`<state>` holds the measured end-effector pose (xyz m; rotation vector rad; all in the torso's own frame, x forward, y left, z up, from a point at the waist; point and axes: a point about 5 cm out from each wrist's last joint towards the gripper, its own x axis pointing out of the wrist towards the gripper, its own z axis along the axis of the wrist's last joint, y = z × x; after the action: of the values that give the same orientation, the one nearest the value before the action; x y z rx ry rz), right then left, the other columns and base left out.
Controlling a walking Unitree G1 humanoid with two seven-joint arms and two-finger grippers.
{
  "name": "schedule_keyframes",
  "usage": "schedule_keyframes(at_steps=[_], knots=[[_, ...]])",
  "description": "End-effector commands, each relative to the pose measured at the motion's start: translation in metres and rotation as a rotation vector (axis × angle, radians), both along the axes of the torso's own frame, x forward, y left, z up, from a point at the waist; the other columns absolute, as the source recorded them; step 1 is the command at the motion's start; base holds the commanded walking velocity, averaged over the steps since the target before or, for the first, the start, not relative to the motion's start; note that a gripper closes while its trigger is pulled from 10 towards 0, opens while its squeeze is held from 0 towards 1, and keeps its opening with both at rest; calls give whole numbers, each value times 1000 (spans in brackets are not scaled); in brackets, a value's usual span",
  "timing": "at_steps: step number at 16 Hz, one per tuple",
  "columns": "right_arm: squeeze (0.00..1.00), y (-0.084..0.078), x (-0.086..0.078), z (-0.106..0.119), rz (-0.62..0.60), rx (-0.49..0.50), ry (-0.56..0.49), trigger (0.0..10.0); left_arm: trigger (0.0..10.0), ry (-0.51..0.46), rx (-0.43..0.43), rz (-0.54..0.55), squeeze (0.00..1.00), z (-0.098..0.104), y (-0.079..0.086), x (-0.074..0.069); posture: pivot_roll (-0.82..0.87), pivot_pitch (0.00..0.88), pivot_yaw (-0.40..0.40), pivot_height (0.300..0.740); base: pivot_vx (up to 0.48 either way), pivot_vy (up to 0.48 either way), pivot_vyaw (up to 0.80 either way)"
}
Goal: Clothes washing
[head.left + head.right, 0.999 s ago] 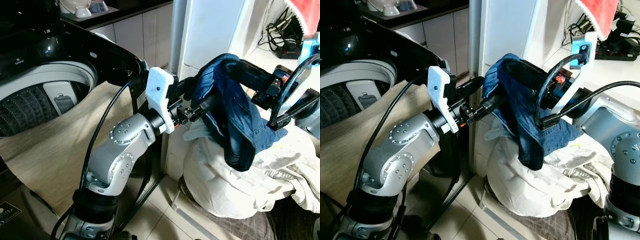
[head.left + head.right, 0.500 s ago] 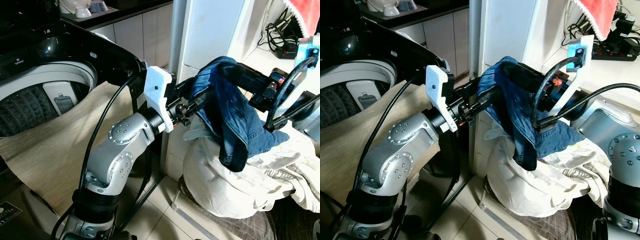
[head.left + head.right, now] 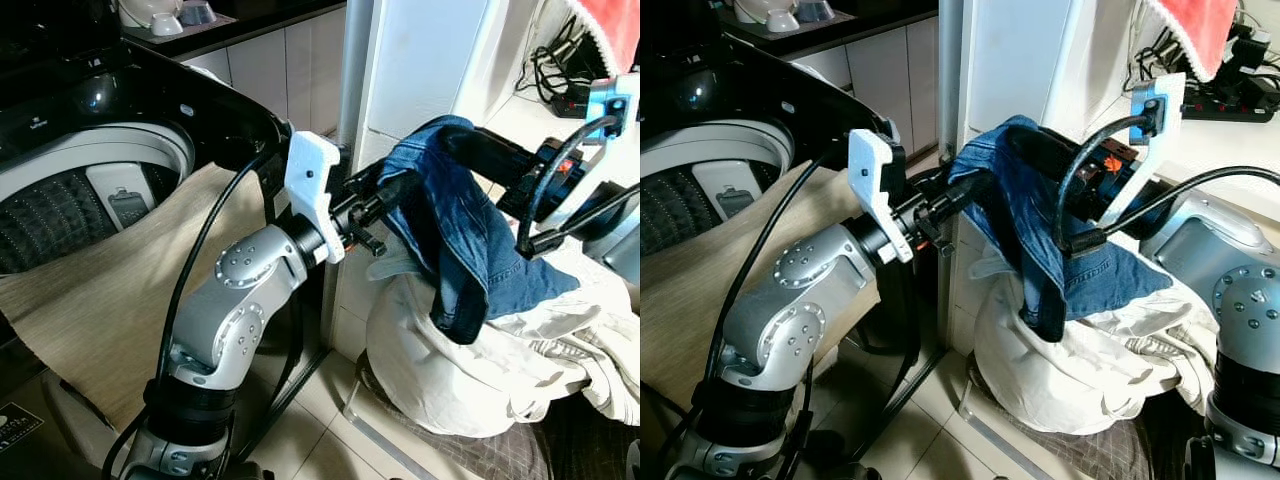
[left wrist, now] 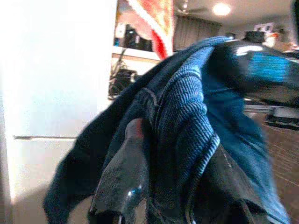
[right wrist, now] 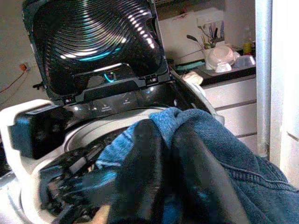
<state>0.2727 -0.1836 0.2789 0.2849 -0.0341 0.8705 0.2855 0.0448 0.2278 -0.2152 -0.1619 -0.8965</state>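
Observation:
A pair of blue jeans [image 3: 462,235] hangs in the air between my two arms, over a heap of white laundry [image 3: 470,375]. My left gripper [image 3: 392,190] is shut on the jeans' left edge; in the left wrist view the denim [image 4: 187,116] is bunched between the black fingers [image 4: 124,172]. My right gripper [image 3: 462,148] is shut on the top fold from the right, and its fingers [image 5: 145,163] press on the cloth [image 5: 224,154]. To the left the top-loading washing machine [image 3: 70,195] stands with its lid [image 5: 93,37] up and its drum showing.
A beige cloth [image 3: 110,310] drapes over the washer's front. A metal pole [image 3: 352,60] and a white wall corner [image 3: 420,60] stand just behind the jeans. Cables and a power strip [image 3: 562,85] lie on the counter at right, under a red towel [image 3: 1190,30].
Both arms have kept the jeans in nearly the same place. The hanging end is still over the white heap.

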Motion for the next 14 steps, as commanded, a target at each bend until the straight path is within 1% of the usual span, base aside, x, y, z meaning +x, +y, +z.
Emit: schedule_keyframes(at_steps=[1,2,4,5,6,7,8,9,10,11,12,13,14], knots=[[1000,-3,-1,5,10,28,-25,10000,0,-23,-16,46,0,7,4,6,-66,0,11,740,0,0,0],[1000,-3,-1,6,11,27,-26,10000,0,-23,-17,53,0,8,5,7,-67,0,11,740,0,0,0],[1000,-1,-3,6,25,18,-30,10000,0,-35,-28,106,0,11,12,12,-67,0,11,740,0,0,0],[1000,-1,-4,6,11,-4,-31,10000,0,-54,-32,156,0,16,20,17,-67,0,11,740,0,0,0],[0,-2,-4,4,-2,-21,-27,10000,0,-108,-21,249,0,29,39,29,-65,0,13,740,0,0,0],[0,-2,-4,4,-2,-21,-27,10000,0,-108,-21,249,0,29,39,29,-65,0,13,740,0,0,0],[0,-1,-6,4,5,-27,-32,10000,0,-178,-10,344,0,48,61,41,-61,0,15,740,0,0,0],[0,1,-9,3,17,-40,-44,10000,0,-306,1,474,0,83,90,52,-59,0,13,740,0,0,0],[0,4,-10,3,24,-47,-50,10000,0,-435,-13,604,0,120,115,57,-57,0,16,740,0,0,0],[0,5,-10,3,26,-47,-54,10000,0,-586,-80,771,0,169,147,53,-56,0,17,740,0,0,0],[0,6,-10,3,25,-47,-59,10000,0,-708,-96,893,0,200,168,44,-53,0,20,740,0,0,0],[0,7,-10,4,25,-47,-63,10000,0,-764,-79,937,0,211,176,39,-53,0,20,740,0,0,0],[0,8,-10,4,25,-47,-66,10000,0,-795,-48,974,0,218,181,37,-49,0,22,740,0,0,0]])
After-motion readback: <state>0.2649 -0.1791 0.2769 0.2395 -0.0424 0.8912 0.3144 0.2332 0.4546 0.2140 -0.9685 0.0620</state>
